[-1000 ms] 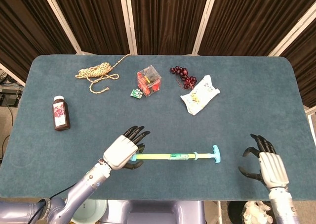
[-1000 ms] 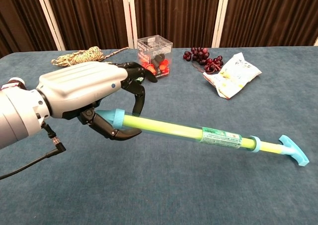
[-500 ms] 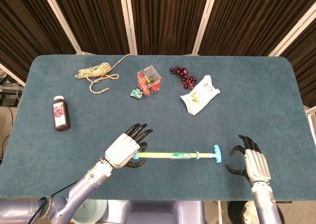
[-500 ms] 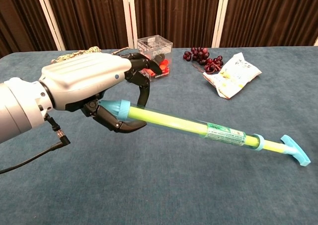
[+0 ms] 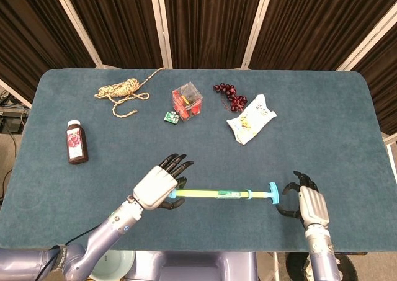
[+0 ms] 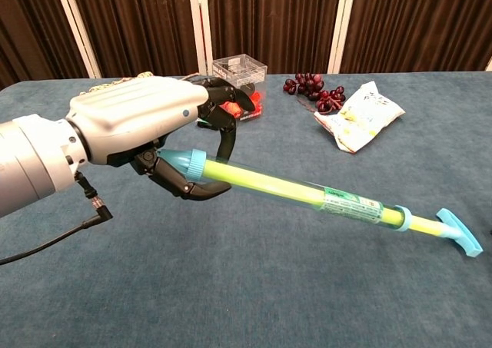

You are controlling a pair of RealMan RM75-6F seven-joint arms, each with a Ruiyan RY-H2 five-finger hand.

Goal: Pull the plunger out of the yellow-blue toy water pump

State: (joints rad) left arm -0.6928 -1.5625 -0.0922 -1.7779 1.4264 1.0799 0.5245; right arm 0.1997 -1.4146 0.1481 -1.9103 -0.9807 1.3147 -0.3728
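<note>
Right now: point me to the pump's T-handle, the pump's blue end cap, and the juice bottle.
T-handle (image 6: 461, 234): chest view, on the blue crossbar at the plunger's end.
blue end cap (image 6: 184, 164): chest view, on the cap's side, within the left hand's fingers.
juice bottle (image 5: 76, 142): head view, on its dark red label.

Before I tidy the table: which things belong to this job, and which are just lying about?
Job: toy water pump, its plunger handle, left hand, right hand.

Lying about: rope, clear box, grapes, snack bag, bottle.
</note>
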